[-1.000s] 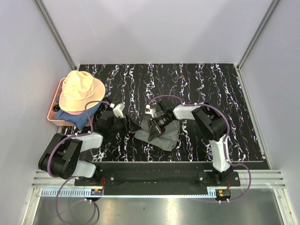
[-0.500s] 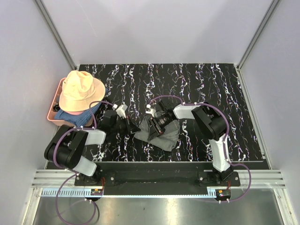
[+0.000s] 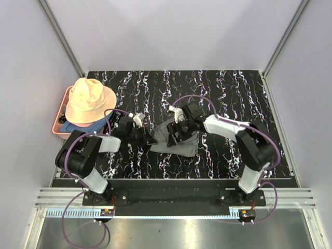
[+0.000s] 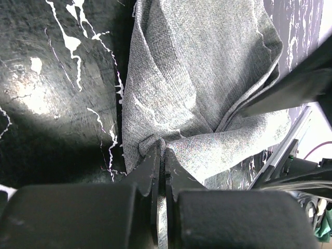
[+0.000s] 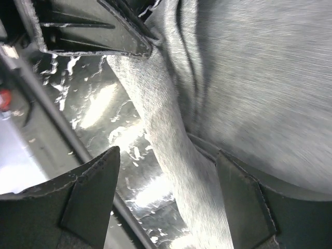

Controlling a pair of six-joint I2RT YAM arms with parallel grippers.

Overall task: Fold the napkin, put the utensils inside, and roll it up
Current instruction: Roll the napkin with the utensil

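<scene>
Left gripper [image 4: 162,151] pinched tight on napkin [image 4: 207,93] edge fold, cloth bunched just ahead. Right gripper [image 5: 166,153] spread wide, we see napkin ridge between its fingers [image 5: 93,197]. Peach hat [image 3: 89,101], blue cloth [image 3: 83,132], pink tray [image 3: 56,127] well off left gripper's outer side.

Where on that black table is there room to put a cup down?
Bare: the back strip of the table behind the arms, and the right side beyond the right arm. Crowded: the middle, where the left gripper and right gripper meet at the napkin, and the left edge, with the hat and tray.
</scene>
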